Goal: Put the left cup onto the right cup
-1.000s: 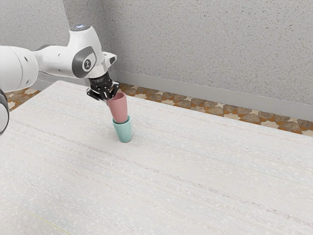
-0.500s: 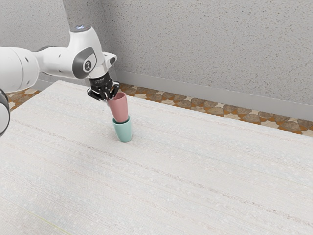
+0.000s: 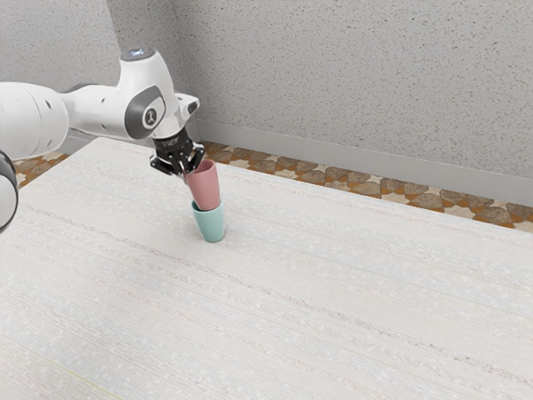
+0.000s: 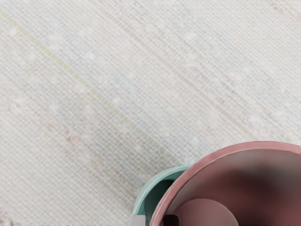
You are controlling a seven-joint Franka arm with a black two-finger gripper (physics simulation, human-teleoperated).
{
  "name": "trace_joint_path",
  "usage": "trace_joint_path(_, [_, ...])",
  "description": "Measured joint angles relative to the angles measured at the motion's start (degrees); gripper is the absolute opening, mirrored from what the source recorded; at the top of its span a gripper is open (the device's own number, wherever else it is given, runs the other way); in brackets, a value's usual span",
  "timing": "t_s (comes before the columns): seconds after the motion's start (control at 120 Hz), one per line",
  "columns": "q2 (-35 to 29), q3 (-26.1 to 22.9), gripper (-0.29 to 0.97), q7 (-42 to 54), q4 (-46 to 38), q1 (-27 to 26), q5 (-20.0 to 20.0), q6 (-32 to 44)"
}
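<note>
My claw (image 3: 180, 160) clamps the pink cup (image 3: 202, 185) at its 10 o'clock rim, so it nests tilted in the teal cup (image 3: 210, 223).

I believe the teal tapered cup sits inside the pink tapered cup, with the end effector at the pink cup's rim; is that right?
Not quite: the nesting is reversed. The pink tapered cup sits inside the teal tapered cup, with the end effector at the pink cup's rim, as the exterior view shows.
</note>
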Motion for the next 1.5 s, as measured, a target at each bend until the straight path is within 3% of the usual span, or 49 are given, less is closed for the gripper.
trace_joint_path(0.3, [0.0, 0.2, -0.09, -0.2, -0.8, 0.0, -0.1, 0.7])
trace_joint_path(0.517, [-0.2, 0.2, 0.36, 0.1, -0.9, 0.0, -0.6, 0.9])
trace_joint_path(0.742, [-0.6, 0.3, 0.57, 0.4, -0.9, 0.0, -0.6, 1.0])
trace_joint_path(1.267, [-4.2, 0.3, 0.67, 1.5, -2.9, -0.7, 0.2, -0.2])
trace_joint_path(1.5, [-7.7, 0.3, 0.68, 4.5, -3.0, -2.2, 3.4, -3.7])
